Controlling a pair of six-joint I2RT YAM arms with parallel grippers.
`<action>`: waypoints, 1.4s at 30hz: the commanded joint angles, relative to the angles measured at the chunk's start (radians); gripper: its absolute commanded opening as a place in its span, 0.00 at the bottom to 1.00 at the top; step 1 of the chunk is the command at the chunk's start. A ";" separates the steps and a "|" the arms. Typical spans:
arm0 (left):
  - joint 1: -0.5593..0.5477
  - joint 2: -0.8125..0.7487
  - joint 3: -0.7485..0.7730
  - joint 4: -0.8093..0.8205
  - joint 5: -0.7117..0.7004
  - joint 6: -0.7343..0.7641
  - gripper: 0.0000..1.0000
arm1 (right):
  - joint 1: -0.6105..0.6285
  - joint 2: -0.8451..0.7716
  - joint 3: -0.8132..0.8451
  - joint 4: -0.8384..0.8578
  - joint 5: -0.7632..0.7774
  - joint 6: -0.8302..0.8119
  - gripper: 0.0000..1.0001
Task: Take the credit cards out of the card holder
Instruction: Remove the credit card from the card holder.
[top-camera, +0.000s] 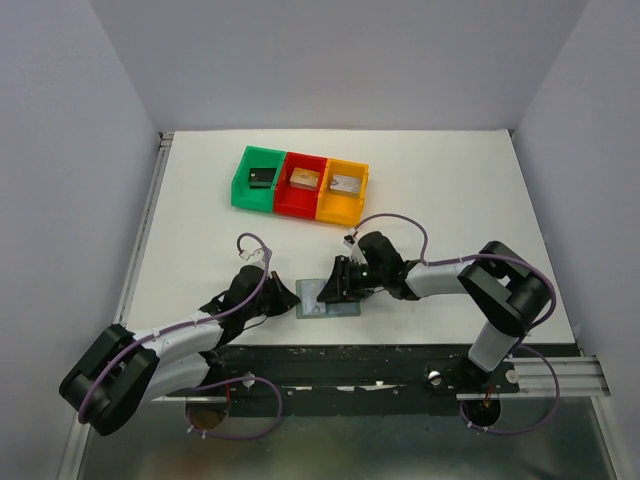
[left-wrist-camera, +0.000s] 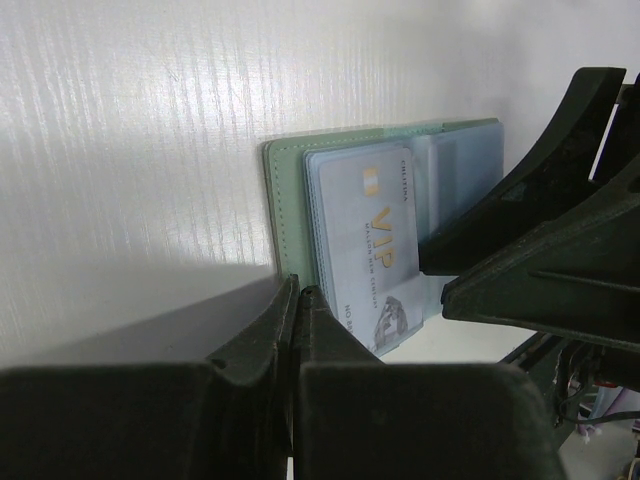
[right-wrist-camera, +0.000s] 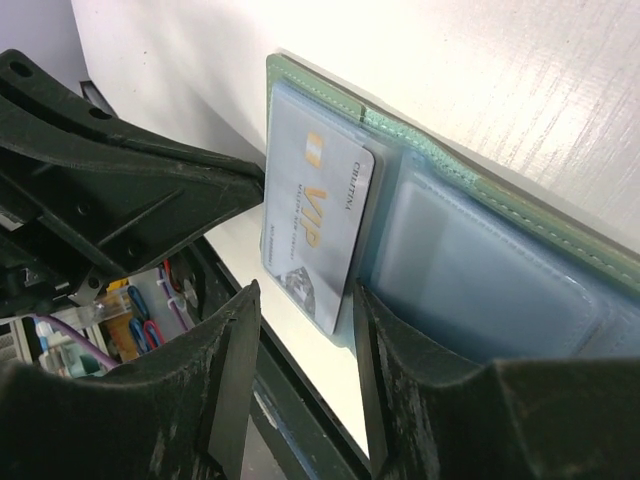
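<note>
Card holder (top-camera: 328, 300) lies open flat on the white counter (top-camera: 450, 180), close to its near edge, between the two hands. We see pale blue inner pockets and a green stitched border. A silvery VIP credit card (right-wrist-camera: 315, 220) sits in the left-side pocket stack, one end sticking out past the pocket edge. We can't tell if more cards sit behind it.

Right hand (right-wrist-camera: 307, 292) is at the holder with its fingers apart. The card's protruding end lies in the gap between them, and neither finger is visibly pressing on it.

Left hand (left-wrist-camera: 296, 292) has its fingers pressed together, tips right at the holder's outer edge beside the card stack. We can't tell whether it pinches that edge or just touches it.

Farther back on the counter, well apart from the holder, green (top-camera: 258, 180), red (top-camera: 302, 180) and orange (top-camera: 343, 185) bins stand touching in a row, each with a small block inside
</note>
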 joint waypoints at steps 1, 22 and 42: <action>0.004 -0.007 -0.024 -0.025 -0.027 0.002 0.05 | -0.003 -0.004 0.011 -0.063 0.063 -0.034 0.51; -0.002 0.022 -0.022 -0.008 -0.020 0.000 0.05 | -0.003 0.022 0.005 0.042 0.000 0.003 0.50; -0.005 0.028 -0.033 0.007 -0.021 -0.009 0.03 | -0.003 0.033 -0.001 0.095 -0.022 0.015 0.53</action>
